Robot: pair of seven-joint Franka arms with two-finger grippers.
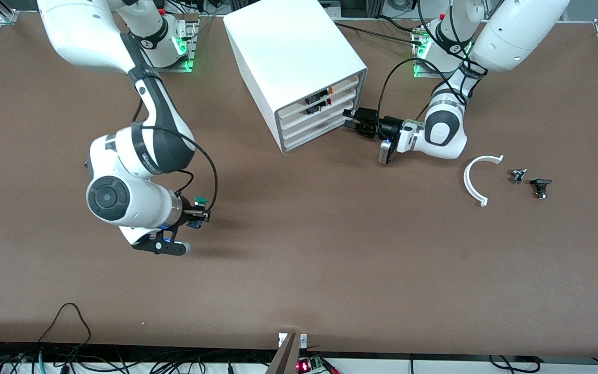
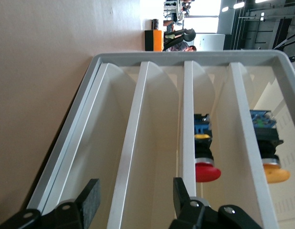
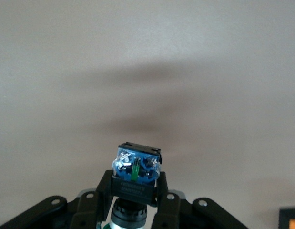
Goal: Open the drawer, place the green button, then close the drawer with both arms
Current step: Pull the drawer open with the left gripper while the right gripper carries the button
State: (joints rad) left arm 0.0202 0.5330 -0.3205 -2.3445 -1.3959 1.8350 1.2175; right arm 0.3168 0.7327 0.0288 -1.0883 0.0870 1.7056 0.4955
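Your left end effector (image 1: 352,120), fingers spread, faces the drawer (image 1: 313,130) front at nine o'clock; the right end effector (image 1: 195,213) grips the button (image 1: 200,203).

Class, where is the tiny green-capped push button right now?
The green-capped push button is clamped in the right gripper, above bare brown table toward the right arm's end.

Robotics lab: 2 arms (image 1: 138,156), cabling.
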